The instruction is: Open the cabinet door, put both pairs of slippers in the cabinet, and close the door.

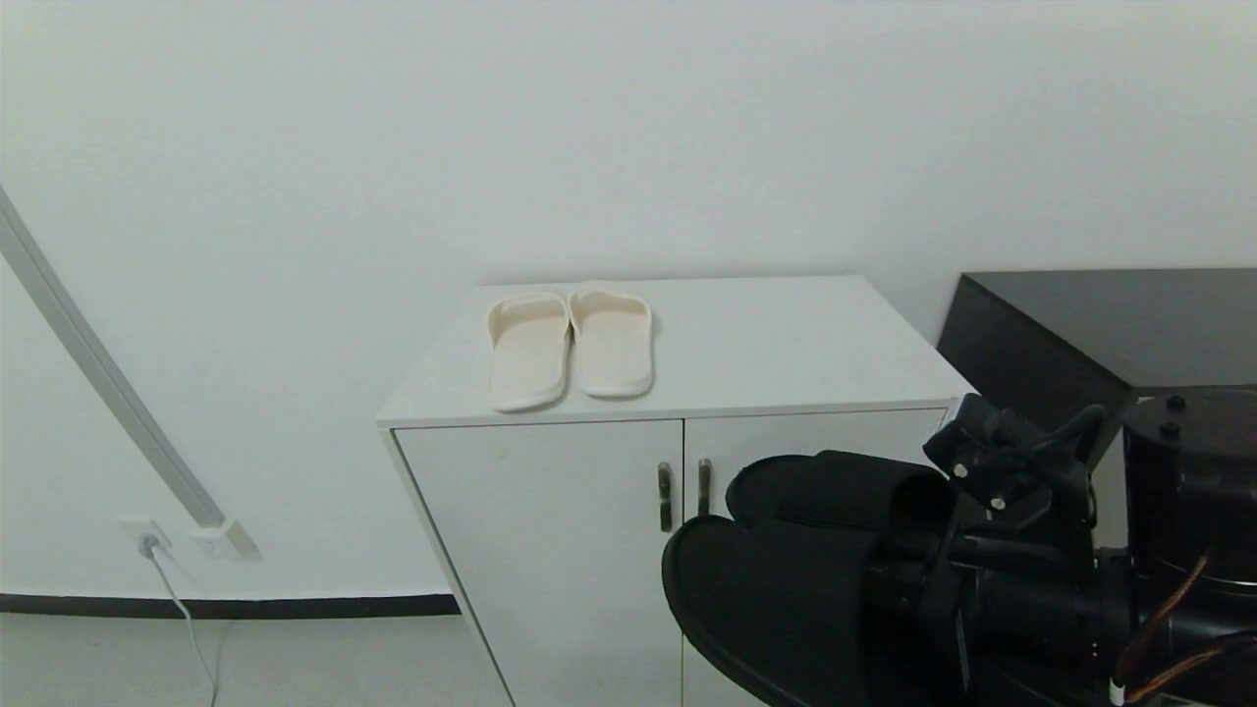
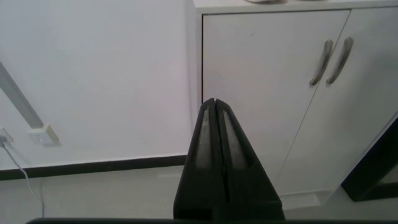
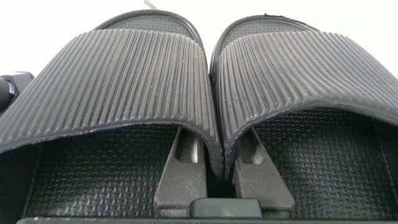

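Note:
A white cabinet [image 1: 550, 530] stands against the wall with both doors closed, its two handles [image 1: 665, 496] side by side at the middle. A cream pair of slippers [image 1: 570, 346] lies on the left part of its top. In front of the right door hangs a black pair of slippers [image 1: 786, 579]. My right gripper [image 3: 221, 180] is shut on that pair, one finger [image 3: 183, 180] inside each slipper, pinching the inner walls together. My left gripper [image 2: 214, 102] is shut and holds nothing. It is low before the cabinet's left door [image 2: 261, 81].
A black piece of furniture [image 1: 1129, 324] stands right of the cabinet, close to it. A wall socket [image 1: 145, 535] with a cable and a slanted grey conduit [image 1: 98, 373] are on the wall at left. Open floor lies left of the cabinet.

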Motion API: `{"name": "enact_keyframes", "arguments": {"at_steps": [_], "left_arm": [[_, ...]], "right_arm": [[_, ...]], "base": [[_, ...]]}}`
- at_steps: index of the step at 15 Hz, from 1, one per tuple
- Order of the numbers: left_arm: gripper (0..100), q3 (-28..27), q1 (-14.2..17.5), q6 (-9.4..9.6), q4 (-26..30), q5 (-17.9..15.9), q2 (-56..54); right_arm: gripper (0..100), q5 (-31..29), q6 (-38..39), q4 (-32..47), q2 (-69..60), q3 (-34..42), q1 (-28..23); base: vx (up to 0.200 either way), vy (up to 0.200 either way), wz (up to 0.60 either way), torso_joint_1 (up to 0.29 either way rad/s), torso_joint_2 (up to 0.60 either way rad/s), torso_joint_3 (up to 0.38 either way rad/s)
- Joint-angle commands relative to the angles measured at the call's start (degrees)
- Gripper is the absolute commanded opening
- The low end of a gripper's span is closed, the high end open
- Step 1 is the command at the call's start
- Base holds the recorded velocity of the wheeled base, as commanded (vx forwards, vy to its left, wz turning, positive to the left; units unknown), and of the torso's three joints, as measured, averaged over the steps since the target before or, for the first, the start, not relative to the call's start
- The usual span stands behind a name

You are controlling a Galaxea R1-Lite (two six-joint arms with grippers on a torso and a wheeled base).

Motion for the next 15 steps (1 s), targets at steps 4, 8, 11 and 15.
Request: {"name": "enact_keyframes", "arguments": {"at_steps": [4,8,11,15], "left_arm": [[100,0.00,0.01,-0.19,-0.01,0.05,0.09],[100,0.00,0.01,-0.19,-0.01,0.05,0.09],[100,0.00,0.01,-0.19,-0.01,0.05,0.09],[100,0.00,0.01,-0.27,-0.01,0.14,0.09]], "right_arm": [[0,0.04,0.00,-0.08,-0.01,0.79,0.57],[0,0.04,0.00,-0.08,0.07,0.88,0.57],[0,0.04,0.00,-0.08,0.07,0.97,0.57],[0,0.04,0.00,-0.08,0.07,0.97,0.74]], "base": [[0.000,0.000,0.00,-0.199,0.52,0.317],[0.000,0.000,0.00,-0.179,0.50,0.319],[0.000,0.000,0.00,-0.150,0.48,0.320],[0.000,0.000,0.00,-0.126,0.47,0.337]]}}
